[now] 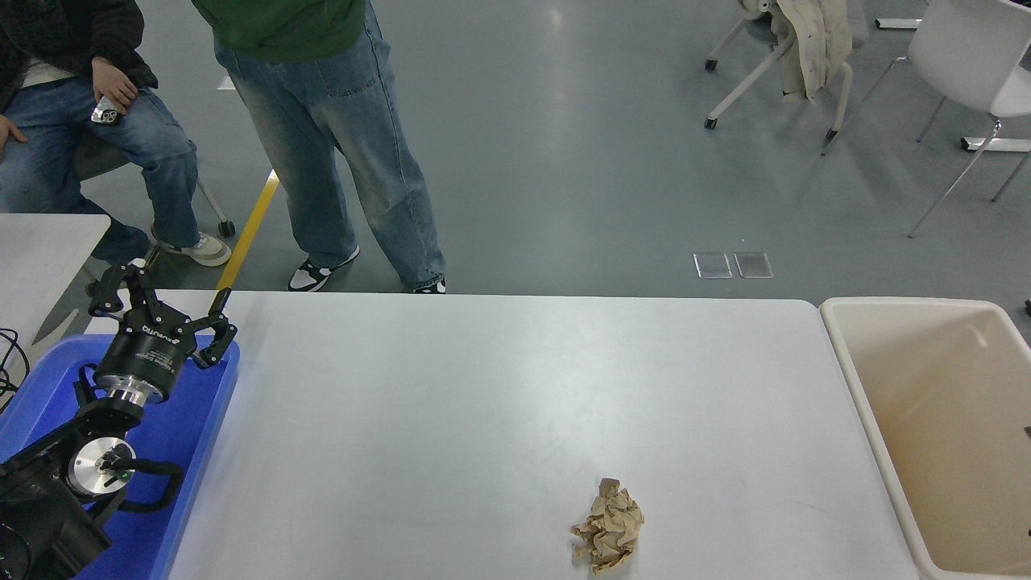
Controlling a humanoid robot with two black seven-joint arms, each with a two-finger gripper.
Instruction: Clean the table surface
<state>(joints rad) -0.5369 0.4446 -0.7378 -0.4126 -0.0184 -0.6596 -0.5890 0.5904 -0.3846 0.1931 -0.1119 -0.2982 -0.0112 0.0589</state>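
- Head view: a crumpled brown paper ball [608,525] lies on the desk [483,403], toward its near edge and right of the middle, with bare white surface all round it.
- A beige bin [854,379] stands just beside the desk's right end; a blue tray [205,451] sits at its left end, partly over the near-left corner.
- Two people in jeans are beyond the far edge at the left, one standing [322,121] and one seated [89,105]; white chairs [966,64] stand far right on the grey floor.
- The left tool [161,310] hangs over the blue tray's far end, at the desk's far-left corner, its fingers spread wide and holding nothing; the paper ball is well apart from it.
- The right tool is out of sight.
- The desk runs lengthwise left to right, with rounded far corners.
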